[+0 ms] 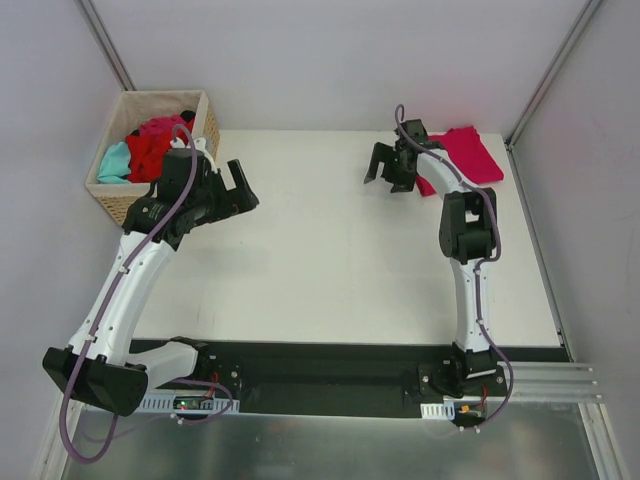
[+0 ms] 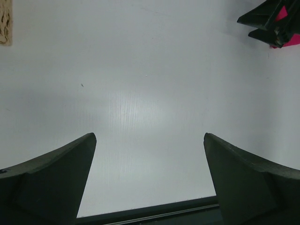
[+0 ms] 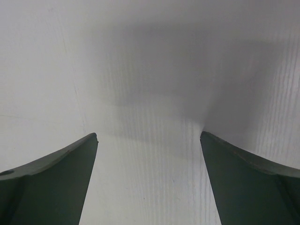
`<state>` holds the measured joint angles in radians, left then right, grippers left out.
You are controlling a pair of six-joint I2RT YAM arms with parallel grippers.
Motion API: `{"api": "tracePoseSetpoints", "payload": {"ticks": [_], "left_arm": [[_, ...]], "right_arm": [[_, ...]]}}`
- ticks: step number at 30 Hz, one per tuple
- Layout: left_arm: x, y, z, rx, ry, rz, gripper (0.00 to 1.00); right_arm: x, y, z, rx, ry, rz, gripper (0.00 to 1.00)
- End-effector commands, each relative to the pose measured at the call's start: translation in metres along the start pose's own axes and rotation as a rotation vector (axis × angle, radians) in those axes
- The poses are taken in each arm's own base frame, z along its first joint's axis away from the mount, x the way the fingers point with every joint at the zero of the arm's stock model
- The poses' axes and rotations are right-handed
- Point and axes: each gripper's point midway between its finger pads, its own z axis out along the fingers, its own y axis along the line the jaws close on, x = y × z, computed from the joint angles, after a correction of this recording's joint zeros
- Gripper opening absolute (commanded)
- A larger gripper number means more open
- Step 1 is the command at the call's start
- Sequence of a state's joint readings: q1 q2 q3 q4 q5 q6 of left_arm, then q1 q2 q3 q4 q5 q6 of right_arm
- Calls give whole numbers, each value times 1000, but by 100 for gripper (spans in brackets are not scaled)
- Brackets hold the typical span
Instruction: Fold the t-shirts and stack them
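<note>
Arm bases: two black mounts, left (image 1: 95,378) and right (image 1: 458,378), sit on the near edge of the white bench (image 1: 330,270).
Tan woven wicker basket (image 1: 112,203): stands at the far-left corner, holding a loose heap of soft t-shirts, with teal (image 1: 115,160), bright red (image 1: 150,152) and magenta (image 1: 166,126) showing.
Left end effector (image 1: 232,192): fingers spread wide and empty, just beside the basket's right wall.
Left risk: a grab into the heap could lift two tangled shirts or snag the wicker and drag the basket.
Left arm pose: leans far-left with the elbow raised and the wrist turned out over bare bench.
Right end effector (image 1: 388,172): spread, holding nothing.
Right risk: a sweep rightward could rumple the fold.
Right arm pose: reaches straight to the far side, with the wrist bent left.
Pinkish crimson t-shirt (image 1: 475,155): lies folded flat at the far-right corner, just right of that end effector.
</note>
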<state>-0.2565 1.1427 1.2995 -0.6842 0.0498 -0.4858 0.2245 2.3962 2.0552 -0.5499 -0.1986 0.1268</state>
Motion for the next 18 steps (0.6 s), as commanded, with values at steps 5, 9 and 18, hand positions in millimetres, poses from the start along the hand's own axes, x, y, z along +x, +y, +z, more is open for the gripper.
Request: {"api": "tracePoseSetpoints", "payload": {"ticks": [5, 9, 18], "left_arm": [[-10, -22, 4, 103, -34, 28, 99], [-7, -24, 7, 120, -16, 30, 99], [0, -28, 5, 156, 7, 37, 99]], "right_arm": [[-49, -28, 15, -43, -94, 164, 96], [-57, -57, 21, -67, -98, 333, 96], [-71, -66, 34, -109, -149, 431, 96]]}}
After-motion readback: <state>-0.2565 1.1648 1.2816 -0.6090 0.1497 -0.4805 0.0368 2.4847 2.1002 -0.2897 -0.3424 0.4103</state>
